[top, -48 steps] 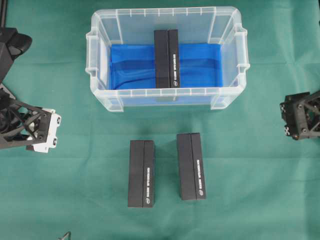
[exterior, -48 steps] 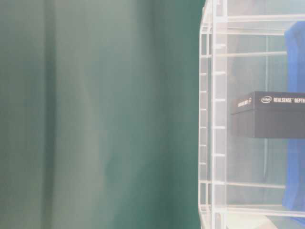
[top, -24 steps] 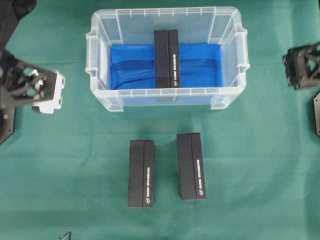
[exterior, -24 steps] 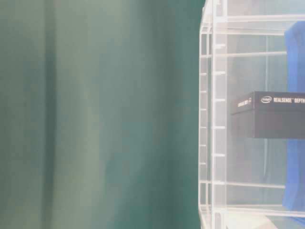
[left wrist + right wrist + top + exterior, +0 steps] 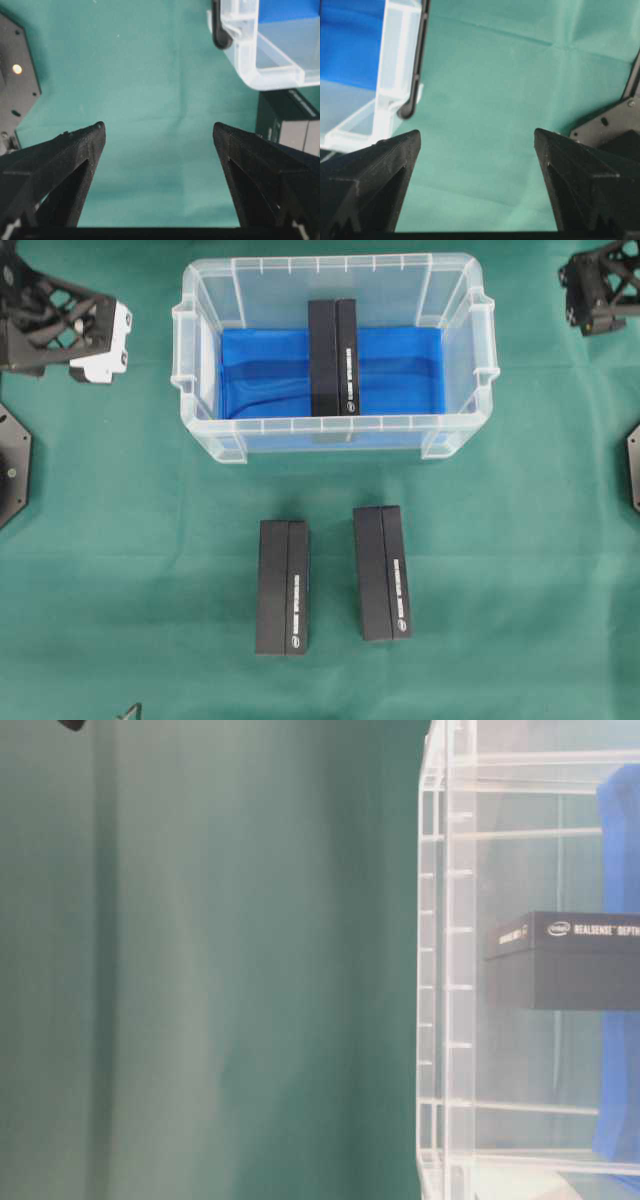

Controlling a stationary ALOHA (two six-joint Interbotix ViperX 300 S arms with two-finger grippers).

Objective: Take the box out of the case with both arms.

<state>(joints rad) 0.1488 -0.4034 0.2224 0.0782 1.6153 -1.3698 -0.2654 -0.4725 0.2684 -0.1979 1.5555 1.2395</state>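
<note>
The clear case (image 5: 200,422) with a blue liner (image 5: 265,370) stands at the far middle of the green cloth. One black box (image 5: 332,357) lies inside it, in the middle; it also shows in the table-level view (image 5: 565,960). My left gripper (image 5: 110,340), with white parts, is open and empty, left of the case's left end. In the left wrist view (image 5: 159,132) its jaws are wide apart over bare cloth, with the case's corner (image 5: 270,75) ahead to the right. My right gripper (image 5: 575,295) is open and empty, right of the case (image 5: 395,75), as the right wrist view (image 5: 477,137) shows.
Two more black boxes (image 5: 283,586) (image 5: 382,572) lie side by side on the cloth in front of the case. Black arm base plates sit at the left edge (image 5: 12,465) and the right edge (image 5: 632,465).
Both grippers have moved toward the far side of the table, from level with the case's front to beside its two ends. The box and the case have not moved.
</note>
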